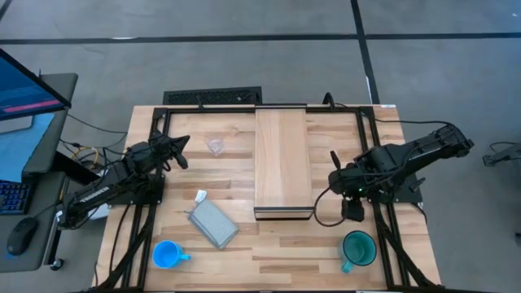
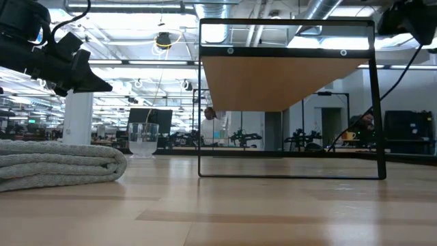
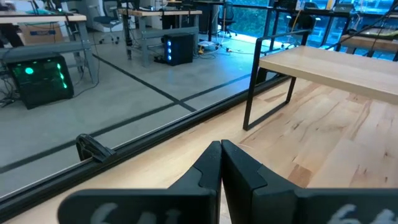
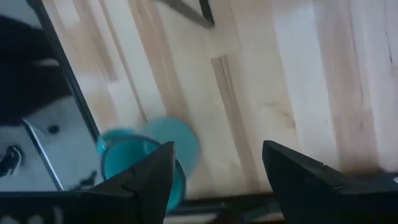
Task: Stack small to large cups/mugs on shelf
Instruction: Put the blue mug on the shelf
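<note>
The tiny clear glass cup (image 1: 216, 146) stands upright on the table left of the shelf (image 1: 282, 159); it also shows in the low view (image 2: 143, 140). The blue mug (image 1: 167, 255) stands near the front left. The teal mug (image 1: 358, 248) stands upright near the front right and also shows in the right wrist view (image 4: 143, 155). My left gripper (image 1: 181, 150) is shut and empty, raised above the table just left of the glass cup. My right gripper (image 1: 352, 215) is open and empty, above the table between the shelf's near end and the teal mug.
A folded grey towel (image 1: 213, 222) lies between the blue mug and the shelf, and it fills the low view's left (image 2: 58, 164). The shelf stands on thin dark metal legs (image 2: 199, 102). Dark frame rails run along the table's sides (image 1: 383, 236).
</note>
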